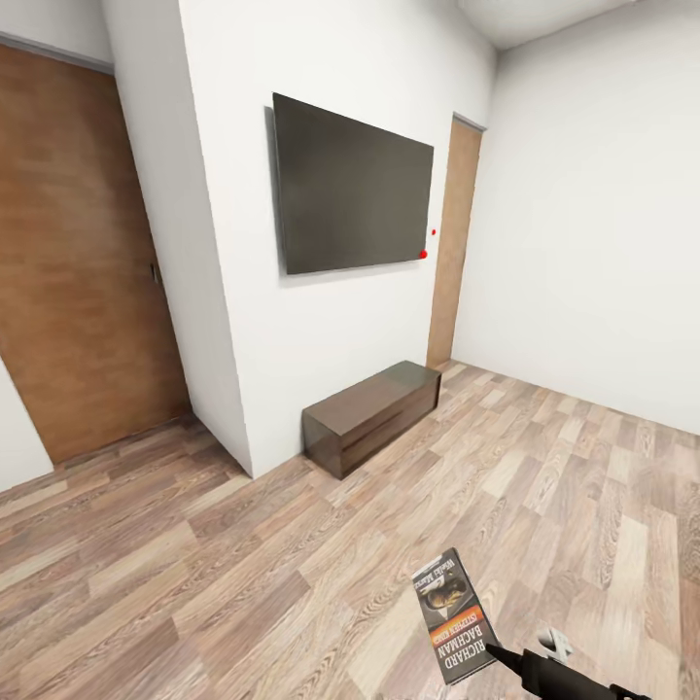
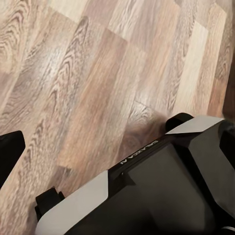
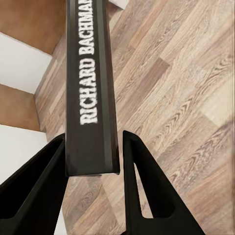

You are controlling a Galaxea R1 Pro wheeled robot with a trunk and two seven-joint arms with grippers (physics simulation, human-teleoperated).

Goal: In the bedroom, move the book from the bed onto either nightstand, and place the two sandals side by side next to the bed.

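Observation:
The book (image 1: 452, 612), a thin paperback with an orange band and white "RICHARD BACHMAN" lettering, hangs above the wood floor at the lower right of the head view. My right gripper (image 1: 496, 653) is shut on its lower edge. In the right wrist view the book's dark spine (image 3: 90, 83) stands between the two black fingers (image 3: 142, 186), with the right gripper (image 3: 93, 142) clamped on it. One black finger (image 2: 10, 152) of my left gripper sits far off to the side in the left wrist view, over bare floor, holding nothing. The bed, the nightstand and the sandals are out of view.
A long low dark-brown bench (image 1: 372, 413) stands against a white wall under a dark screen (image 1: 352, 187). Wooden doors lie at the left (image 1: 78, 262) and in the far corner (image 1: 457, 243). Plank floor (image 1: 243, 583) stretches ahead. My own grey-and-black body (image 2: 161, 191) lies beside the left arm.

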